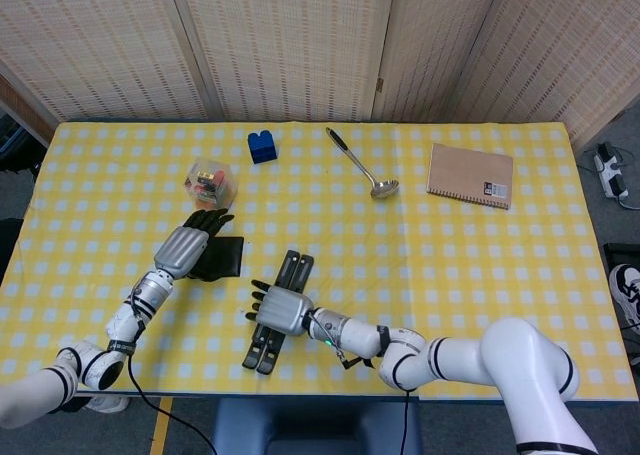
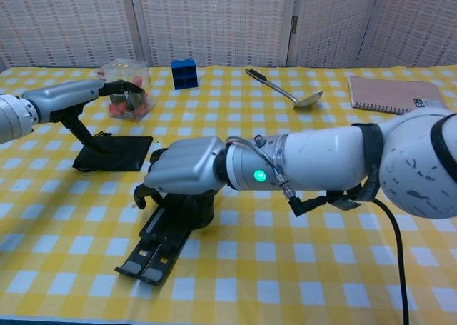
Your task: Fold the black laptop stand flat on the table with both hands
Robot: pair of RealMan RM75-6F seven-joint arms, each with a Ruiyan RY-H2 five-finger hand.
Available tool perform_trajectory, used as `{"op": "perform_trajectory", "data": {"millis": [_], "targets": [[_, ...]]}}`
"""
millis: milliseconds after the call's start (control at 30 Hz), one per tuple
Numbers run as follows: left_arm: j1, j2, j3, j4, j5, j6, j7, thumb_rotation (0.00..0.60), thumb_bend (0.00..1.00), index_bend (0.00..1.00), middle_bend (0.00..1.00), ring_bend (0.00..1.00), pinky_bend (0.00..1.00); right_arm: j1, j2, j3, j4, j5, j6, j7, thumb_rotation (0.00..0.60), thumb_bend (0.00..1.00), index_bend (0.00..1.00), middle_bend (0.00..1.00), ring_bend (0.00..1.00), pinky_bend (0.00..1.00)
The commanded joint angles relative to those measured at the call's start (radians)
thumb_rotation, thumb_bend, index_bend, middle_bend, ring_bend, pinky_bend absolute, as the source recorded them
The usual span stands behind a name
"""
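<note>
A: Report on the surface (image 1: 480,265) and the room.

B: The surface carries a yellow-and-white checked cloth. Behind it, woven screen panels (image 1: 290,45) close off the upper part of the head view. At the far right edge, a power strip (image 1: 610,172) lies on grey floor.

A: Where is the task item?

B: The black laptop stand (image 1: 275,313) lies low in the lower centre of the head view, its two arms drawn side by side. A separate flat black pouch sits left of it in the chest view.

A: Hands?

B: The right hand (image 2: 184,169) rests over the stand's arms, fingers curled down around them, grasping it. The left hand (image 1: 186,246) lies over the black pouch; in the chest view its fingers (image 2: 123,88) reach forward above its thumb. It grips nothing.

A: Other items?

B: A clear box of coloured pieces (image 1: 210,181), a blue block (image 1: 263,146), a ladle (image 1: 362,162) and a brown notebook (image 1: 470,175), all along the upper part of the surface, well apart.
</note>
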State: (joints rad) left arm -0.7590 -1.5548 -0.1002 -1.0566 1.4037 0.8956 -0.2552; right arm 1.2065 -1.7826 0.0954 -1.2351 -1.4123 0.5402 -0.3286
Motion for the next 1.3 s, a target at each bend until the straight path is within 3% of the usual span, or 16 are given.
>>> {"op": "perform_trajectory", "data": {"millis": [33, 233, 500, 700, 800, 867, 933, 1133, 1300], "targets": [[0.000, -0.001, 0.000, 0.002, 0.000, -0.001, -0.002, 0.600, 0.15, 0.01, 0.05, 0.00, 0.00, -0.007, -0.002, -0.008, 0.008, -0.019, 0.023, 0.012, 0.600, 0.32, 0.27, 0.37, 0.19, 0.00], [-0.001, -0.006, -0.001, 0.006, 0.001, -0.002, -0.003, 0.600, 0.15, 0.01, 0.05, 0.00, 0.00, -0.013, -0.023, -0.019, 0.043, -0.046, 0.048, 0.038, 0.600, 0.32, 0.31, 0.40, 0.22, 0.00], [-0.001, -0.008, -0.002, 0.008, 0.002, -0.002, -0.001, 0.600, 0.15, 0.00, 0.05, 0.00, 0.00, -0.028, -0.040, -0.031, 0.084, -0.097, 0.109, 0.082, 0.600, 0.31, 0.42, 0.52, 0.34, 0.00], [-0.003, -0.007, -0.005, 0.004, 0.003, 0.001, 0.002, 0.600, 0.15, 0.00, 0.05, 0.00, 0.00, -0.033, -0.032, -0.037, 0.077, -0.112, 0.125, 0.087, 0.600, 0.32, 0.42, 0.49, 0.35, 0.00], [-0.002, -0.002, -0.010, -0.003, 0.001, 0.007, 0.005, 0.600, 0.15, 0.00, 0.05, 0.00, 0.00, -0.039, -0.012, -0.040, 0.050, -0.114, 0.130, 0.076, 0.600, 0.32, 0.28, 0.34, 0.23, 0.00], [-0.001, 0.002, -0.014, -0.010, -0.002, 0.011, 0.007, 0.600, 0.15, 0.00, 0.05, 0.00, 0.00, -0.047, 0.005, -0.038, 0.025, -0.107, 0.136, 0.061, 0.600, 0.32, 0.08, 0.20, 0.16, 0.00], [0.001, 0.010, -0.018, -0.023, -0.008, 0.012, 0.012, 0.600, 0.15, 0.00, 0.05, 0.00, 0.00, -0.064, 0.027, -0.030, -0.010, -0.096, 0.161, 0.030, 0.600, 0.32, 0.01, 0.13, 0.12, 0.00], [0.026, 0.042, -0.040, -0.084, -0.043, 0.054, 0.085, 0.600, 0.21, 0.00, 0.05, 0.00, 0.00, -0.177, 0.130, -0.010, -0.176, -0.026, 0.304, -0.064, 0.600, 0.32, 0.00, 0.11, 0.14, 0.00], [0.062, 0.100, -0.053, -0.178, -0.094, 0.081, 0.146, 0.600, 0.25, 0.02, 0.05, 0.00, 0.00, -0.316, 0.260, -0.034, -0.335, 0.028, 0.461, -0.126, 0.600, 0.32, 0.00, 0.12, 0.15, 0.00]]}}
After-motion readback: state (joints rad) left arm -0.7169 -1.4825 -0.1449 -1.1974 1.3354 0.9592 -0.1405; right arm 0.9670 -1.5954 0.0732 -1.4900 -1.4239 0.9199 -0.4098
